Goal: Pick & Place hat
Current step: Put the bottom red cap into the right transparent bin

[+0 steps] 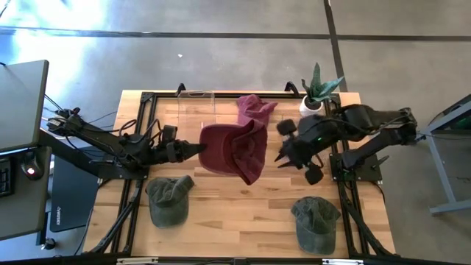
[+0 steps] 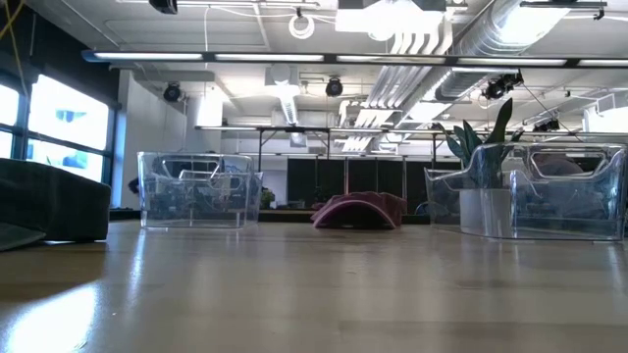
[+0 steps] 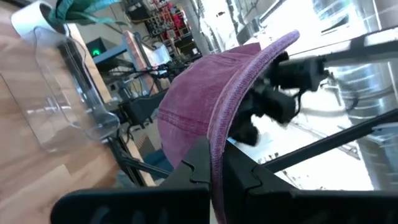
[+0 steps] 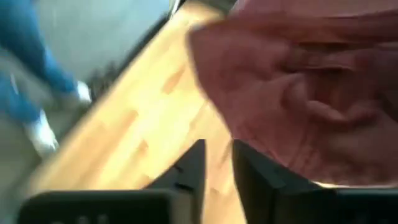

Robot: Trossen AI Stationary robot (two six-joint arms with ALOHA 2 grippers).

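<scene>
Nearest the front edge of the wooden surface (image 1: 243, 213) lie two olive-green caps: one green cap (image 1: 169, 199) toward the left, the other green cap (image 1: 316, 218) toward the right; both rest flat and well apart from each other. Farther in, at mid-surface, the left pincer (image 1: 197, 149) is clamped on the brim of a maroon hat (image 1: 235, 149), which hangs lifted above the wood; in the left wrist view the two dark fingers (image 3: 193, 168) press the purple-red brim edge between them, with the crown bulging beyond. Just right of that hat the right pincer (image 1: 283, 157) hovers beside the drooping cloth; its fingers stand nearly together with only a narrow gap, holding nothing. Beyond these, a second maroon hat (image 1: 255, 109) rests on the surface near the back edge, beside a clear plastic bin (image 1: 196, 104); a potted plant (image 1: 318, 92) in a white pot stands at the far right corner.
</scene>
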